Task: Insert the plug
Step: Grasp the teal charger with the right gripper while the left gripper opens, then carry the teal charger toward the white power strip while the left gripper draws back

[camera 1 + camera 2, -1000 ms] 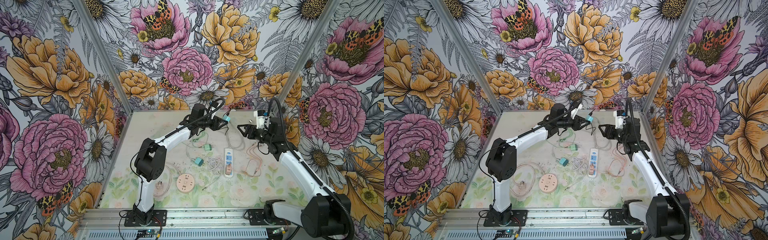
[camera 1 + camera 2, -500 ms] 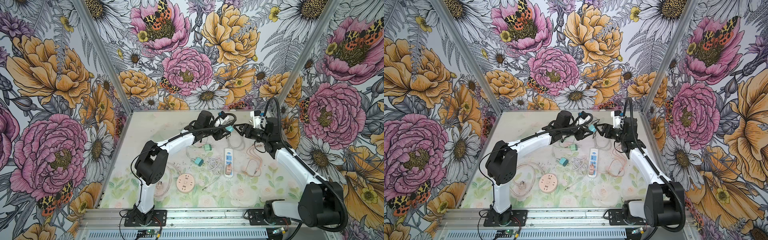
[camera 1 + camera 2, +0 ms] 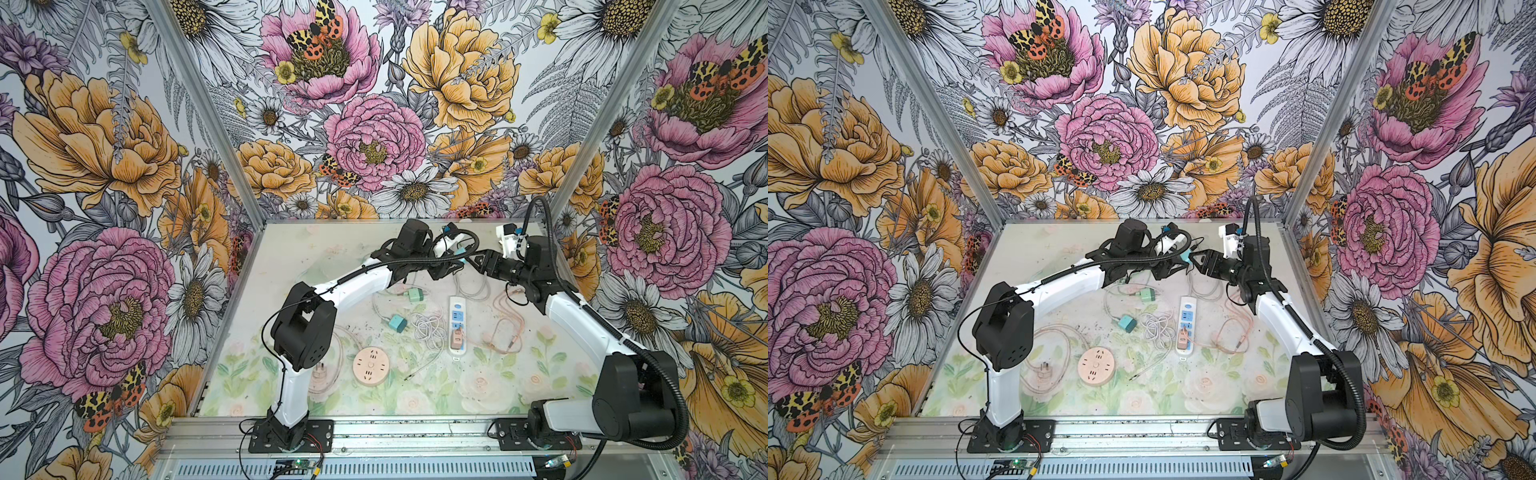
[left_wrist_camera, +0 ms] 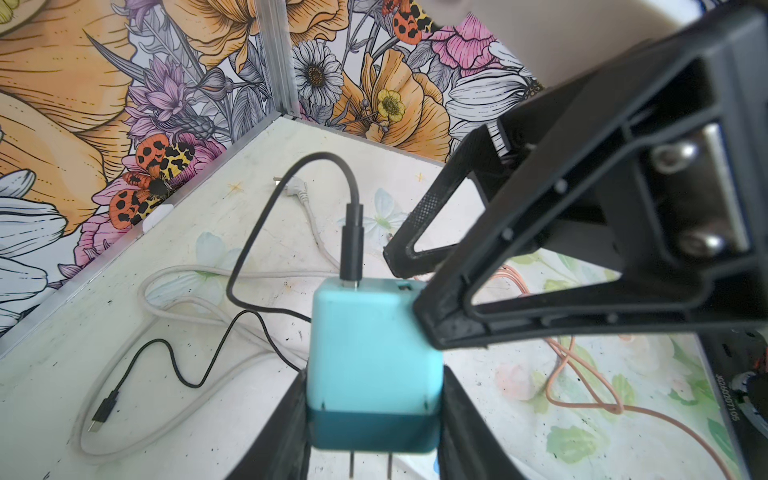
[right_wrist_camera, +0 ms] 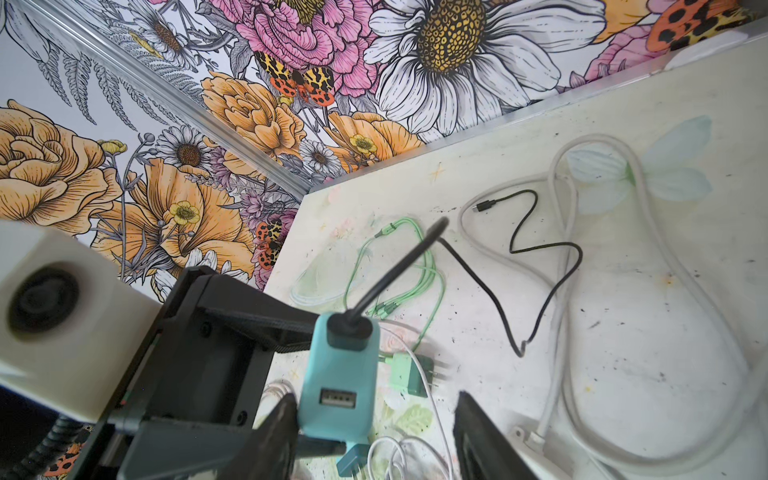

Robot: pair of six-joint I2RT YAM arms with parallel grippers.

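Firmly pinched between the left gripper's (image 4: 374,374) fingers (image 4: 286,428) near its prong end, the teal charger (image 4: 370,332) hangs in the air beyond the far end of the power strip (image 3: 456,352). The right gripper (image 5: 376,399) straddles its USB end, fingers apart, one against its side. It should probably close on the flat sides, clear of the black cable (image 4: 249,232), before the left lets go. The charger's long axis slants, USB end up; its prongs (image 4: 353,465) point down and back toward the left wrist, not straight down at the sockets (image 3: 457,318).
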